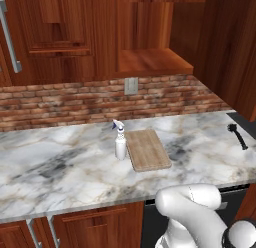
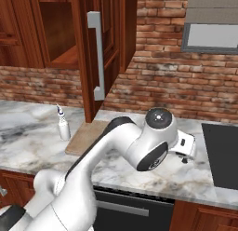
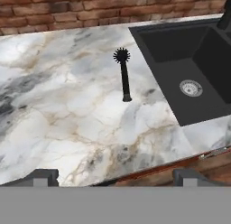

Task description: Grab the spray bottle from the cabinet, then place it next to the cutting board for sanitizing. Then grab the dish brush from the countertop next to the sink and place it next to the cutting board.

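Left base view: the bottle (image 1: 120, 141) stands upright on the countertop (image 1: 60, 162), touching or just beside the left edge of the board (image 1: 147, 149). The brush (image 1: 237, 135) lies flat well to the right of the board, head toward the brick wall (image 1: 75, 99), near the dark sink edge (image 1: 243, 121). The open cabinet (image 1: 152, 59) recess sits above and behind the board.

Right base view: the arm reaches rightward over the countertop (image 2: 28, 127); the hand (image 2: 185, 148) is partly seen from behind, its fingers hidden, well right of the bottle (image 2: 63, 125) and board (image 2: 86, 134). A door (image 2: 100, 53) with a metal handle (image 2: 96, 55) stands ajar in front of the board's far end. The sink (image 2: 222, 155) lies just right of the hand.

Hand view: the pincer (image 3: 116, 177) is spread wide, one tip at each lower corner, holding nothing and touching nothing. The brush (image 3: 123, 74) lies ahead of it, between the tips' lines, apart from both, on bare marble (image 3: 54, 110). Its round head points away from the pincer, the handle end nearer. The sink (image 3: 189, 69) with its drain (image 3: 191, 88) is ahead and right of the pincer, just beside the brush.
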Tool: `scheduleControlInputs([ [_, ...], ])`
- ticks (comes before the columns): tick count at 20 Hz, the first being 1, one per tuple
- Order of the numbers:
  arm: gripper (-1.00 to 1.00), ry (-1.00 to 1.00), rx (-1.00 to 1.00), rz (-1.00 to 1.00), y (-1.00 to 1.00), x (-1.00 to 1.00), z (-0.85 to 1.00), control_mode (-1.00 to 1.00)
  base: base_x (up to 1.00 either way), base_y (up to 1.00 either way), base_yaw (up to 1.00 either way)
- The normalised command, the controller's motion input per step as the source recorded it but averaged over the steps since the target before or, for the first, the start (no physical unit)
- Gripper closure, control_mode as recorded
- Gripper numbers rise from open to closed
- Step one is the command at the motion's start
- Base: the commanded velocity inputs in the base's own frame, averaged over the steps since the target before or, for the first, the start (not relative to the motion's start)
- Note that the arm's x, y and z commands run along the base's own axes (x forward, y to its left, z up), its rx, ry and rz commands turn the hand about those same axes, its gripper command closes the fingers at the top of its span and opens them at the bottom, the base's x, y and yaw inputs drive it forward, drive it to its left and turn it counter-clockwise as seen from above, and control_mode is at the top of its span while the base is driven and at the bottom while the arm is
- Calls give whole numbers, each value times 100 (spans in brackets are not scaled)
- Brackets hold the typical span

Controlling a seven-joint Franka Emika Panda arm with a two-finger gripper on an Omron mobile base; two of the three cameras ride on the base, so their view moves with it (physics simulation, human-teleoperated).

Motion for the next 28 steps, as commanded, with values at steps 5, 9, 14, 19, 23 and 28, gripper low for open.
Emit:
scheduleControlInputs([
  [5, -100, 19, 0, 14, -51, 87, -38, -100, 0, 0, 0],
  [9, -100, 12, 0, 15, -43, 77, -36, -100, 0, 0, 0],
  [14, -100, 5, 2, 16, -41, 60, -41, -100, 0, 0, 0],
  [19, -100, 1, 3, 15, -26, 54, -46, -100, 0, 0, 0],
  [23, -100, 0, 0, 6, -1, 47, -36, -100, 0, 0, 0],
  [28, -100, 1, 0, 0, -2, 31, -33, -100, 0, 0, 0],
])
